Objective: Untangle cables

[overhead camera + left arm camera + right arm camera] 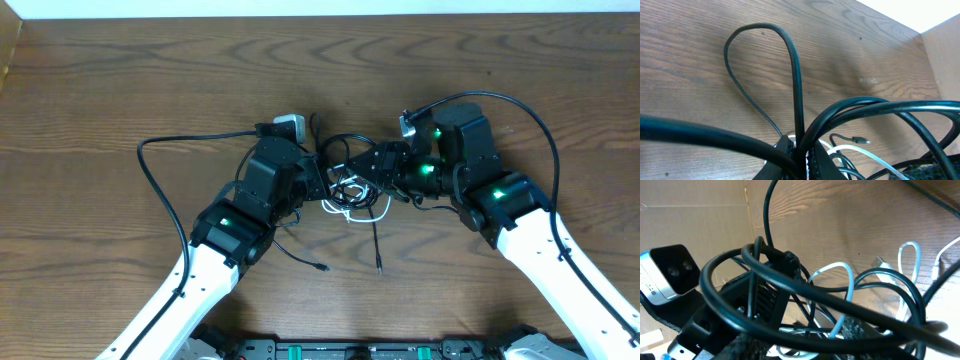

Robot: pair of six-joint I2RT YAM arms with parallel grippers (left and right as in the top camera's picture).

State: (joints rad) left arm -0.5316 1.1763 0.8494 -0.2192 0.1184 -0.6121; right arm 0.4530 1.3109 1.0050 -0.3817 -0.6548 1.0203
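Tangled black and white cables (352, 195) hang from the left claw above the middle of the table (120, 80). The left claw (322, 182) pinches one black cable. The right claw (362, 170), facing it, stands partly parted among the loops.

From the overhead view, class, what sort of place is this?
Probably a robotics lab bench: a brown wood-grain tabletop, two white-and-black robot arms, and a tangle of thin black and white cables between them.
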